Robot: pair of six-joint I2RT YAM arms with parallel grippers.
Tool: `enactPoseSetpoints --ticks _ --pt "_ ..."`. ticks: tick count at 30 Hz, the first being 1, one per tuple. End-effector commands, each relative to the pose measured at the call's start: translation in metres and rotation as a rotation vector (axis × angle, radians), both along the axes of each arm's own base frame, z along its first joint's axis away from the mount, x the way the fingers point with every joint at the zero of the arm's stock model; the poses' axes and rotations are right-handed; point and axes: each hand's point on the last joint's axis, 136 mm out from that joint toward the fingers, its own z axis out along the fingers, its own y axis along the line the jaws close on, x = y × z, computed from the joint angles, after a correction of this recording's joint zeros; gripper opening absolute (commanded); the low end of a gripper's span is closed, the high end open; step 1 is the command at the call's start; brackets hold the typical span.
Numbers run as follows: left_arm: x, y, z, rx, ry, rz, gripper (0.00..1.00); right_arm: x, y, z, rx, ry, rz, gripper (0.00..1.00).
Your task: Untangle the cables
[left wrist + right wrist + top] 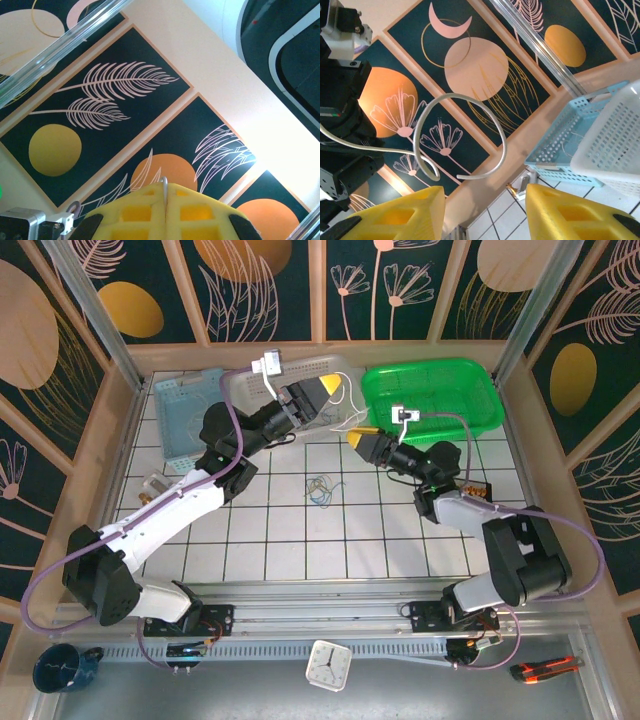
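Note:
A small clump of thin blue and tan cables (pixel 320 488) lies on the white tiles mid-table. My left gripper (pixel 334 389) is raised over the back of the table, its yellow fingers shut on a white cable (pixel 164 183) that pokes out between the tips. That white cable (pixel 352 415) hangs down toward my right gripper (pixel 353 438). In the right wrist view the cable (pixel 470 107) curls in a loop just beyond the gripper (pixel 485 197). Its yellow fingers (pixel 570 212) stand apart and open, and nothing is pinched between them.
A light blue basket (pixel 185 415), a white basket (pixel 250 380) and a green basket (pixel 440 390) line the back of the table. A small brass fitting (pixel 150 487) sits at the left edge. A clock (pixel 327 664), a mug (pixel 60 668) and a box cutter (pixel 545 670) lie below the arm bases.

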Motion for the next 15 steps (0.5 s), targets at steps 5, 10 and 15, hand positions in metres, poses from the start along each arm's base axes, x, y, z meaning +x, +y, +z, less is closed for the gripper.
enactPoseSetpoints --ticks 5,10,15 --pt "-0.0075 0.0014 0.0066 -0.051 -0.019 -0.030 0.00 -0.0004 0.0004 0.0257 0.077 -0.070 0.044 0.40" --pt "-0.0068 0.0010 0.0034 -0.048 -0.012 -0.029 0.00 -0.0003 0.0013 0.0303 0.089 -0.076 0.056 0.41" --pt "-0.0060 0.0002 -0.0003 -0.054 -0.001 -0.036 0.00 0.0023 0.0028 0.0344 0.093 -0.078 0.063 0.41"
